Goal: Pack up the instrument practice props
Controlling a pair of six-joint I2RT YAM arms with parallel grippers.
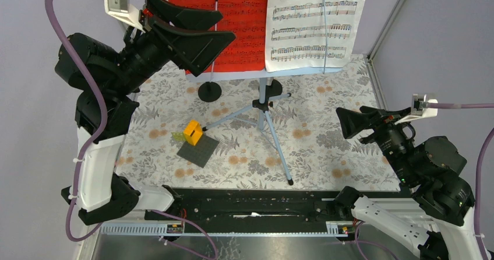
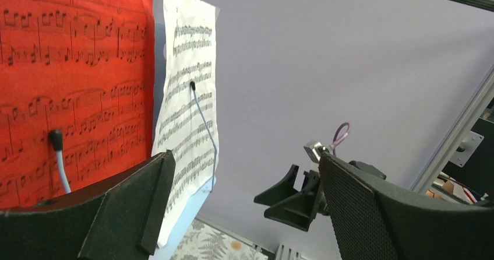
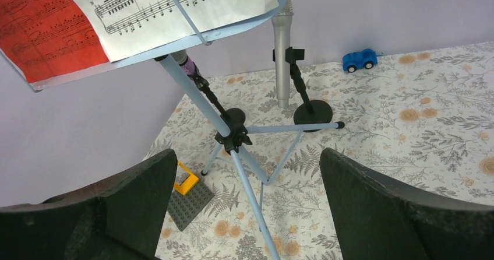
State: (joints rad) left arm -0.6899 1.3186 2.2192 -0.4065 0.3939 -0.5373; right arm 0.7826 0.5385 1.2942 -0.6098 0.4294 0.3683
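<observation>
The pale-blue sheet-music holder stands on tripod legs mid-table. It carries a red music sheet and a white music sheet, each under a thin clip arm. My left gripper is open and empty, raised in front of the red sheet, beside the white sheet. My right gripper is open and empty, raised at the right, facing the tripod. A silver microphone and a purple microphone, partly hidden by the pole, sit in black round-based mounts.
An orange brick on a dark grey studded plate lies left of the tripod legs. A small blue toy car sits by the far wall. Walls close the table at the back and sides.
</observation>
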